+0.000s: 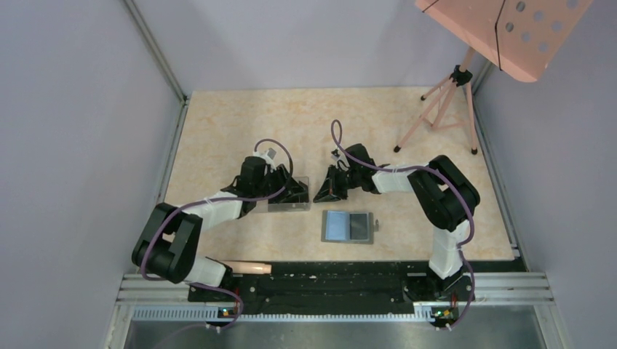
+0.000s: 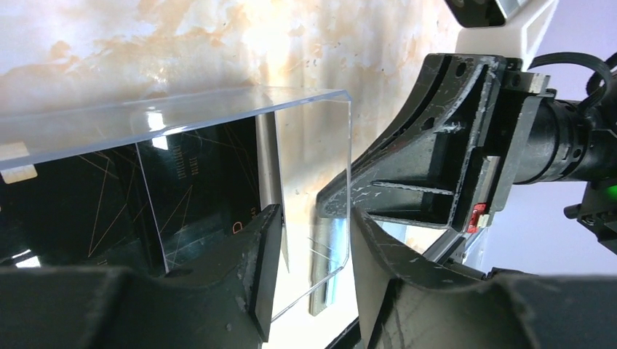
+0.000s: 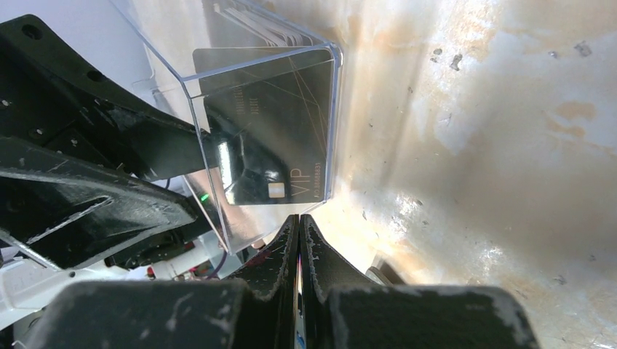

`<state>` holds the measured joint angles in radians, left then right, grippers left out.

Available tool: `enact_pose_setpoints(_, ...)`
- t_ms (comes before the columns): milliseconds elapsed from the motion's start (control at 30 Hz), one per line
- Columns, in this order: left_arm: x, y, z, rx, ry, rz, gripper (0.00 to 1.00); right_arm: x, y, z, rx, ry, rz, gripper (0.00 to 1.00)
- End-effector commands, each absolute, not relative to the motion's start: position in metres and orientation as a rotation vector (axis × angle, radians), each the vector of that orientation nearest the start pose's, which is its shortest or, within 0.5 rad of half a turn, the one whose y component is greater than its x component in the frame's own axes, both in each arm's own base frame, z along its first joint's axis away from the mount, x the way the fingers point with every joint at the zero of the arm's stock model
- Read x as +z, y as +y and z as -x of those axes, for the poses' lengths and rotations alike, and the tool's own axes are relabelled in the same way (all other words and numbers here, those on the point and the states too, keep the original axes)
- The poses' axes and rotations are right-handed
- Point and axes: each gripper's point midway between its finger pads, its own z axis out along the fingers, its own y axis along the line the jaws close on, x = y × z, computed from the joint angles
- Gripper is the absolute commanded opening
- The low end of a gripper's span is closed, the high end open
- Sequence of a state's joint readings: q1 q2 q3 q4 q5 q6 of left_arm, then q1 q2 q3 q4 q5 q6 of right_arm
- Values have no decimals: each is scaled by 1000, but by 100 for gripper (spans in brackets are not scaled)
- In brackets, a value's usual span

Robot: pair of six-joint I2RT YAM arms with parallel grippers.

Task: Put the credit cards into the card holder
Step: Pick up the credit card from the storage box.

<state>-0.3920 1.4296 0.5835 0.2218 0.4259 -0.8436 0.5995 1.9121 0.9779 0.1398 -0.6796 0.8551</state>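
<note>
Seen from above, my left jaws [image 1: 297, 192] sit at the three o'clock end of the clear plastic rectangular box [image 1: 285, 196]. My right jaws [image 1: 322, 193] face them, almost tip to tip. The flat gray bifold card holder [image 1: 348, 226] lies open on the marbled beige counter [image 1: 240, 123], at five o'clock from the box. Its right half looks darker, and I cannot tell whether a card lies there.

From my left wrist, the left jaws stand about half apart astride the box's end. I cannot tell whether the pads [image 2: 262, 247] bear on it. The thin black credit cards [image 2: 196, 182] stand inside, at nine o'clock.

From my right wrist, the right jaws are pressed together with nothing visible between them, and a card marked VIP sits at twelve o'clock behind the clear wall.

As I judge it, squeezing that slick plastic off-centre could skid or tip the box, and my two heads are close enough to knock together.
</note>
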Motion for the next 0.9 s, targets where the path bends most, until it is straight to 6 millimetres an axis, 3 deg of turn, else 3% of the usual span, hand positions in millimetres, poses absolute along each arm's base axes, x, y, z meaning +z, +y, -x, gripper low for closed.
enact_pose_setpoints(0,82,-226,-296,-1075,2369,269,42,66,355,-274,1451,2592,119,0)
enact_pose_setpoints(233,66,-228,-300,-1019,2478,242,33,73,353,-276,1427,2587,131,0)
enact_pose_setpoints(400,67,-231,-304,-996,2501,213,4,88,345,-283,1364,2560,140,6)
enact_pose_setpoints(467,70,-228,-303,-959,2525,215,0,97,340,-287,1331,2538,147,11)
enact_pose_setpoints(667,115,-223,-307,-936,2446,165,0,131,319,-294,1277,2471,131,23)
enact_pose_setpoints(867,172,-226,-299,-1018,2309,87,0,161,291,-286,1252,2384,126,51)
